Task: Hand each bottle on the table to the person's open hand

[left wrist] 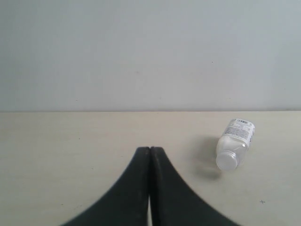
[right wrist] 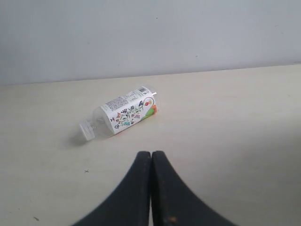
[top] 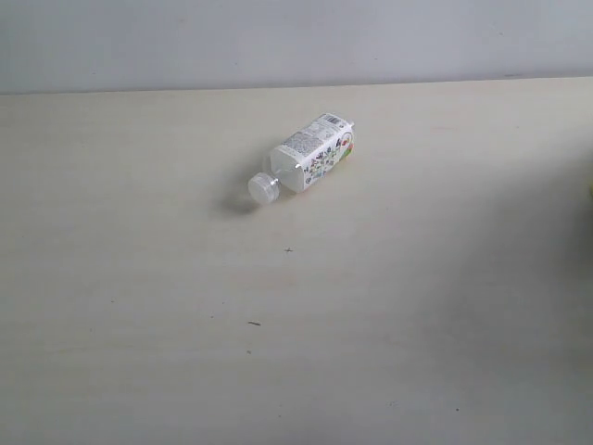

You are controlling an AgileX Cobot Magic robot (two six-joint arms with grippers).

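One small bottle (top: 306, 156) with a white cap and a colourful label lies on its side on the pale table (top: 139, 278), towards the back middle, cap pointing to the front left. The left wrist view has this bottle (left wrist: 234, 143) cap-first, off to one side of my left gripper (left wrist: 150, 149), whose black fingers are pressed together with nothing between them. My right gripper (right wrist: 151, 154) is also shut and empty, with the bottle (right wrist: 123, 115) lying a short way beyond its tips. Neither gripper appears in the exterior view. The person's hand is out of view.
A plain grey wall (top: 296, 42) runs behind the table's far edge. Small dark specks (top: 254, 324) mark the tabletop. A dark sliver shows at the right edge (top: 590, 195) of the exterior view.
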